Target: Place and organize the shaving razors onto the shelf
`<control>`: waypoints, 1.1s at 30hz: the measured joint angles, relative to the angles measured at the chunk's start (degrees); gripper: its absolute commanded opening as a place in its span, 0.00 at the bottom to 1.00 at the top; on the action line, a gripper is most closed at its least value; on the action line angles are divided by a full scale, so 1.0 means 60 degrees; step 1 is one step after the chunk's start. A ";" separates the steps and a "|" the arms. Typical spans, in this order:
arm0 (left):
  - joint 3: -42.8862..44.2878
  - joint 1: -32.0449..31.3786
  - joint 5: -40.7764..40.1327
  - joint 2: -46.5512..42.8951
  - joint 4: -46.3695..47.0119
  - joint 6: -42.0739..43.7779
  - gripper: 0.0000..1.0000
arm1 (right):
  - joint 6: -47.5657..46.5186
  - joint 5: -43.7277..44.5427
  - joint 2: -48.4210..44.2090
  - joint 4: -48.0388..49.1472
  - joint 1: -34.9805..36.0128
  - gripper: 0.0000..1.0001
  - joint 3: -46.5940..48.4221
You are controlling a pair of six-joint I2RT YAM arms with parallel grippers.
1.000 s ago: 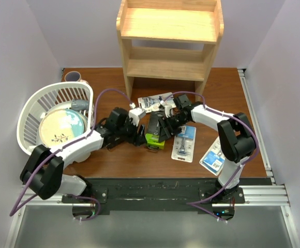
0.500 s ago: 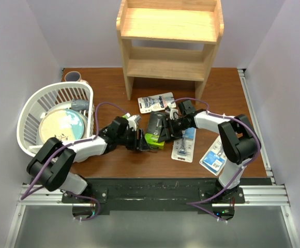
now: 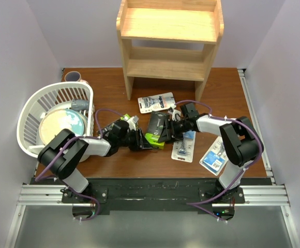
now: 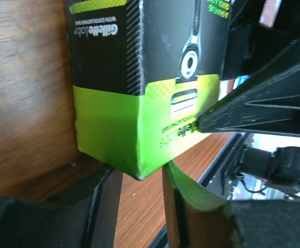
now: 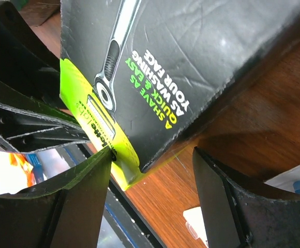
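Pick step. Box lies on table, near shelf. Left gripper closing, straddling its lime corner; right gripper spread wide at the same end. Next, we judge: one closes, other clears.

Over at the left edge of the tabletop sits a white basket, ribbed walls all round. Inside it lies a round plate, pale with a blue-green wash and a small dark sprig near its lower left. A grey thing rests just past the plate by the basket's far rim; what it is, hard to tell. At the far left corner, a cup stands just beyond the basket. The tabletop is dark brown wood grain. A metal rail runs along the right edge, and pale lilac walls close in on three sides.
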 measured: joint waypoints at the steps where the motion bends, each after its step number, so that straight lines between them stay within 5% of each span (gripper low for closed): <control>1: -0.0033 0.0000 0.0036 0.0029 0.0164 -0.0138 0.33 | 0.0011 -0.0015 0.0000 0.0033 -0.0011 0.67 -0.0018; 4: -0.0080 0.0000 0.0197 0.0109 0.0561 -0.0393 0.17 | 0.0113 -0.0069 0.0000 0.0109 -0.0025 0.68 -0.0066; 5: -0.0080 0.0000 0.0240 0.0171 0.0725 -0.0426 0.00 | 0.0138 -0.0098 0.0000 0.0127 -0.0029 0.71 -0.0066; 17: 0.0204 0.0295 0.1082 0.0390 0.1432 -0.0514 0.00 | 0.0452 -0.0841 -0.0200 -0.1038 -0.0903 0.85 0.0182; 30: 0.1282 0.0040 0.2124 0.0663 0.2455 -0.0127 0.00 | 0.5588 -0.2718 0.0113 0.3180 -0.1807 0.91 -0.0925; 32: 0.1392 -0.0066 0.2124 0.0685 0.2481 -0.0109 0.00 | 0.6193 -0.2732 0.0255 0.3570 -0.1821 0.87 -0.0994; 33: 0.1435 -0.0098 0.2124 0.0699 0.2481 -0.0106 0.00 | 0.6441 -0.2761 0.0259 0.3770 -0.1832 0.76 -0.1060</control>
